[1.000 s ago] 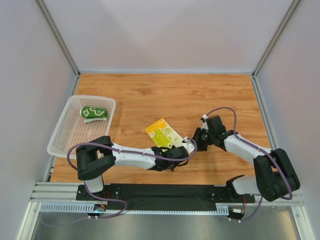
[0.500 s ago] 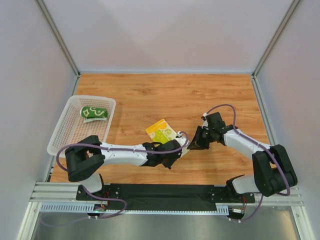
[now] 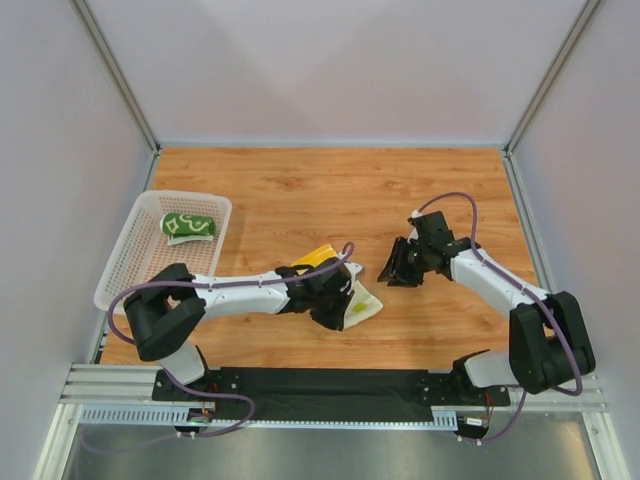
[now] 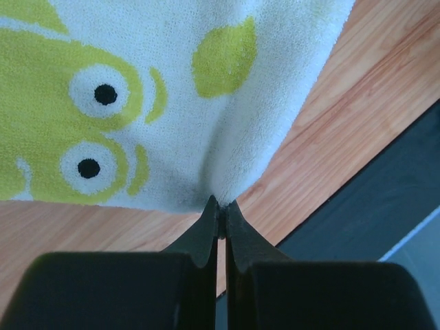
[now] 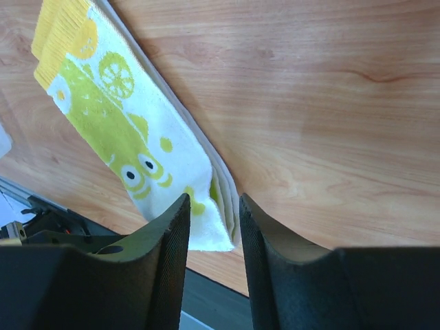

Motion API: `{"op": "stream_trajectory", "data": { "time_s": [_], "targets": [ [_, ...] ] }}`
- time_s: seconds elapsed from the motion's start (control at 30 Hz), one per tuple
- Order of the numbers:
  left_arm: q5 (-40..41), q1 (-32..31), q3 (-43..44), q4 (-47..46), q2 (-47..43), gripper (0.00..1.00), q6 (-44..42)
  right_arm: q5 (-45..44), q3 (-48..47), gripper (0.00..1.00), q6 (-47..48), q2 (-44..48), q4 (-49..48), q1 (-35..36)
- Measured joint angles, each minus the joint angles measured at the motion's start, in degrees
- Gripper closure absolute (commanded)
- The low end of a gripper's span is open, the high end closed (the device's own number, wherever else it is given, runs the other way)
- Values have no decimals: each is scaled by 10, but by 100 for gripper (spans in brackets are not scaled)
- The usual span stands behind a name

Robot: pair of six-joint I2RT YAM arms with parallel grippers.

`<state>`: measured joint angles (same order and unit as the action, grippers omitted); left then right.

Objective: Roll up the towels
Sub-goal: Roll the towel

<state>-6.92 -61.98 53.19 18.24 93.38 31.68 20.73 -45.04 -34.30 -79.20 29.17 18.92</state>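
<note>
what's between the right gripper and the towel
Only bare wooden tabletop lies between the right gripper and the towel; the top external view shows it.

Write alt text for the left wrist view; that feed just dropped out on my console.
The left arm's jaws are pinched shut on the near edge of a white towel printed with yellow-green cartoon eyes, which fills the upper frame. The wooden table shows to the right, with a black strip across the lower right corner.
</note>
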Motion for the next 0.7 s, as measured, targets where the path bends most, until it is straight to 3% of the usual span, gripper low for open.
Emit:
{"op": "stream_trajectory", "data": {
  "time_s": [0.3,0.5,0.7],
  "targets": [
    [-115,75,20,25,2,100,67,-2,4,70,17,105,14,0],
    [-188,125,18,16,12,100,111,74,51,79,18,179,-29,3],
    [-244,157,-6,-26,40,100,158,130,91,87,10,182,-91,38]
  ]
}}
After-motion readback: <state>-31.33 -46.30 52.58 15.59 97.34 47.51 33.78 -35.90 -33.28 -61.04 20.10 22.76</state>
